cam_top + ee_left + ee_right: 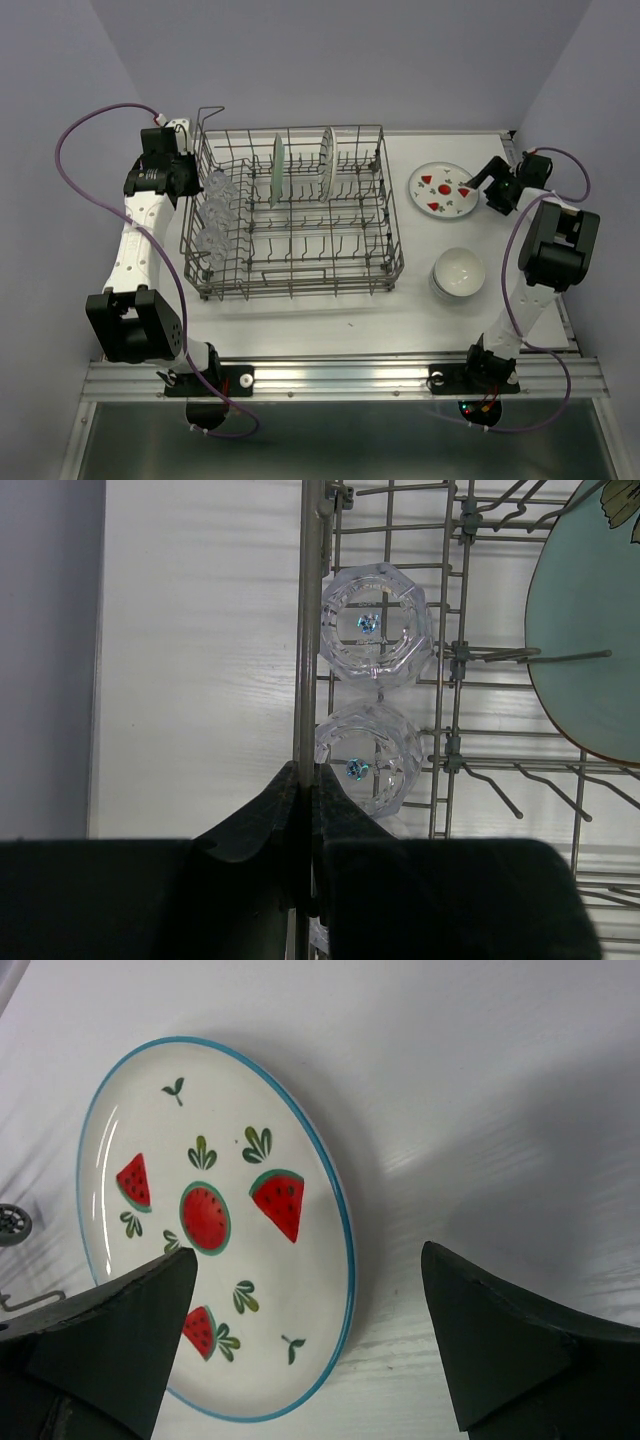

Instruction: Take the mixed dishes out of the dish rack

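The grey wire dish rack stands mid-table. A pale green plate and a white plate stand upright in its far row. Clear glasses sit along its left side. My left gripper is shut on the rack's left rim wire, with two glasses just inside the rim and the green plate to the right. A white plate with red watermelon shapes lies flat on the table. My right gripper is open and empty over the plate's edge. White bowls are stacked to the right of the rack.
The table's right edge runs close behind the right arm. The purple cable loops left of the left arm. Rack tines stick up around the glasses.
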`<state>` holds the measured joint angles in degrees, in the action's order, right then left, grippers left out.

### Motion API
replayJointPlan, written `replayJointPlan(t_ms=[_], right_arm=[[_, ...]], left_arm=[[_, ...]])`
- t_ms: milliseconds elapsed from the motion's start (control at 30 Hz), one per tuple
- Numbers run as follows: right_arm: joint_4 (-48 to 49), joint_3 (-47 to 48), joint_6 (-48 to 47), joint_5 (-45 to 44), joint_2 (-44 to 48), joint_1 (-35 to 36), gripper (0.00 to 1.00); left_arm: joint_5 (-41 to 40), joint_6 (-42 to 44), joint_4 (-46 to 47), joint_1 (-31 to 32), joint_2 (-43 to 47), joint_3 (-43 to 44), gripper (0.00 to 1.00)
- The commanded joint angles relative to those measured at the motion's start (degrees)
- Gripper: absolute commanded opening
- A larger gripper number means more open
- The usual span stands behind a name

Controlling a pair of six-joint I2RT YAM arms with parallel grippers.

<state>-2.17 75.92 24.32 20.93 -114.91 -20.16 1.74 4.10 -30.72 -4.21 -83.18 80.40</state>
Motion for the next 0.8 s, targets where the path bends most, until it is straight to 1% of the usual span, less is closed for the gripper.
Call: replayJointPlan(t_ms=[0,100,233,367,400,500,533,600,633,767], right_arm=[[-2.4,3.8,-2.1,-5.2,4.5,0.1,1.0],[-4.9,4.7,-3.1,-5.0,6.9,0.1,1.0],[-8.5,5.7,-4.3,-7.0,11.2,1.3,1.0],[-14.2,9.4,-5.2,-7.8,14.9,5.1,1.0],[-15.3,9.9,-5.5,-9.6,16.9,8.1,1.0],[-16.7,12.1,-6.0,-12.7,19.5,13.8,1.0],[-17.2,12.8,-5.9,-13.6,20.7,17.6,1.0],[-17.8,15.1,-4.8,-15.2,21.3,21.2,1.0],[-18.0,15.8,-4.8,-17.1,21.5,24.7,1.0],[-18.1,18.9,-1.9,-20.9,21.2,32.1,1.0]], left_arm=[[-1.1,1.2,2.2,-0.2,-1.9,-0.2,0.0],[-1.1,1.3,2.2,-0.2,-1.9,-0.2,0.0],[-1.1,1.4,2.2,-0.2,-1.8,-0.2,0.0],[-1.1,1.2,2.2,-0.2,-1.8,-0.1,0.0],[-1.1,1.2,2.2,-0.2,-1.8,-0.1,0.0],[-1.1,1.3,2.2,-0.2,-1.7,-0.2,0.0],[-1.1,1.3,2.4,-0.2,-1.7,-0.2,0.0],[-1.2,1.4,2.6,-0.2,-1.6,-0.3,0.0],[-1.1,1.4,2.6,-0.1,-1.6,-0.4,0.0],[-1.1,1.7,2.9,-0.2,-1.2,-0.7,0.0]])
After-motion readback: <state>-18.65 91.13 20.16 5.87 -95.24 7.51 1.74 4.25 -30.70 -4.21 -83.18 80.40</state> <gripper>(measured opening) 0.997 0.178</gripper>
